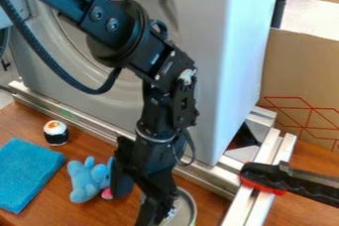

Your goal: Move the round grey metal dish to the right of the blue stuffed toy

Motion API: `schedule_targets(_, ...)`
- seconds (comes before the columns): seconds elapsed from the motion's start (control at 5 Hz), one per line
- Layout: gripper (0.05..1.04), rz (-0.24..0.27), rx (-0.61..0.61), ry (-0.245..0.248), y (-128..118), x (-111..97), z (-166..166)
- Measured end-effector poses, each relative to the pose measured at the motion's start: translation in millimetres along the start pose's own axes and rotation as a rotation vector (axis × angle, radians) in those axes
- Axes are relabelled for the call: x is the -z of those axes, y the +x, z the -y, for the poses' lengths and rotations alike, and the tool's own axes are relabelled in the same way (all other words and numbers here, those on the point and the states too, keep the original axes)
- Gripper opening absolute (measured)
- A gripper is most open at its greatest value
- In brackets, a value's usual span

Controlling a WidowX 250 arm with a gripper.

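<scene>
On the wood table (pixel 23 121), left of the gripper (pixel 134 206): a light blue stuffed toy (pixel 84 180), with stubby limbs pointing up and a bit of pink low on the side toward the arm. Right up against one finger in the view, whether touching or only overlapping impossible to tell. Spread apart, the two fingers, with bare wood visible between. Behind the other finger and partly hidden by it, a round metal can (pixel 193 210). Farther left, a bright blue cloth (pixel 25 173), laid flat; above that, a toy sushi roll (pixel 56 133), upright, white with a dark band and an orange top. Across the table behind, metal rails (pixel 86 125) along the foot of a big pale appliance (pixel 235 46). To the right, a black clamp (pixel 268 175) with red parts, over the rails; farther back, brown cardboard (pixel 298 71) with red lines.
</scene>
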State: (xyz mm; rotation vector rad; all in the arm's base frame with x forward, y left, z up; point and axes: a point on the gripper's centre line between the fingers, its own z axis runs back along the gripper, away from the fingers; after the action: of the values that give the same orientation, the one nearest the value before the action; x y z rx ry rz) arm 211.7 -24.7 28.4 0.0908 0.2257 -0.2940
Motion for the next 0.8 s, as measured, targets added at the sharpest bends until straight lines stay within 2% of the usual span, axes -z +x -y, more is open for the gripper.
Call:
schedule_targets(0.2,1.0,0.039,-0.016,0.018,7,-4,-13)
schedule_targets(0.4,1.0,0.071,-0.005,0.017,7,-3,-12)
schedule_targets(0.6,1.0,0.156,0.021,-0.005,-11,-17,-8)
schedule_targets(0.8,1.0,0.229,0.039,-0.002,-35,-32,-8)
